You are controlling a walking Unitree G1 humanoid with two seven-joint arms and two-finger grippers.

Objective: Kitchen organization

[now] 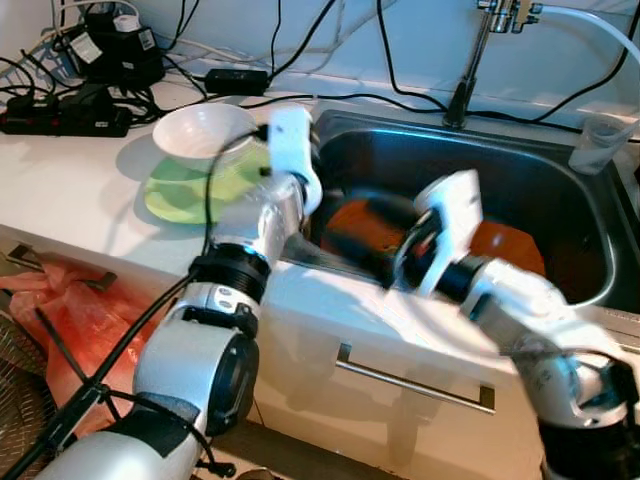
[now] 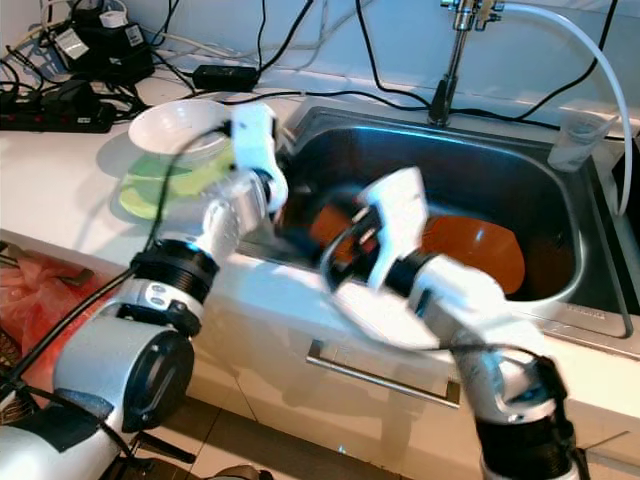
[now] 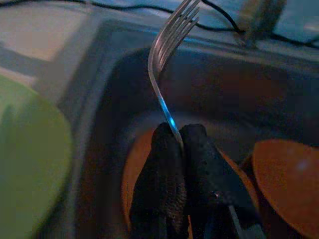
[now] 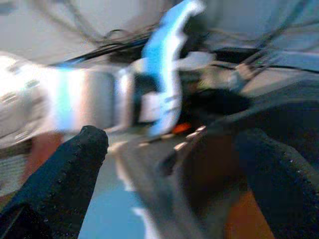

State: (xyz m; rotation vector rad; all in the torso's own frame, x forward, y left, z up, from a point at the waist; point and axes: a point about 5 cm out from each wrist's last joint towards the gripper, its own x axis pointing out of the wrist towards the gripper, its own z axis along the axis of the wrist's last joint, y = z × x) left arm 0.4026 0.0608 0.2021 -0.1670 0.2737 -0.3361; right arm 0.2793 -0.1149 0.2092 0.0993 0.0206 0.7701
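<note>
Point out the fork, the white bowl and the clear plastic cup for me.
fork (image 3: 160, 45), left wrist view, on the base of the tines above the left claw's closed fingers.
white bowl (image 1: 200, 131), left eye view, on its inner wall.
clear plastic cup (image 1: 598, 146), left eye view, on its side wall.

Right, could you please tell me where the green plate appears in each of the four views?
Left eye view: the green plate lies on the counter, under the white bowl, on the robot's left of the sink.
Right eye view: same spot, under the bowl, beside the sink.
Left wrist view: the green curve just outside the sink's rim.
Right wrist view: too blurred to tell.
Shared landmark: the sink's rim.
</note>
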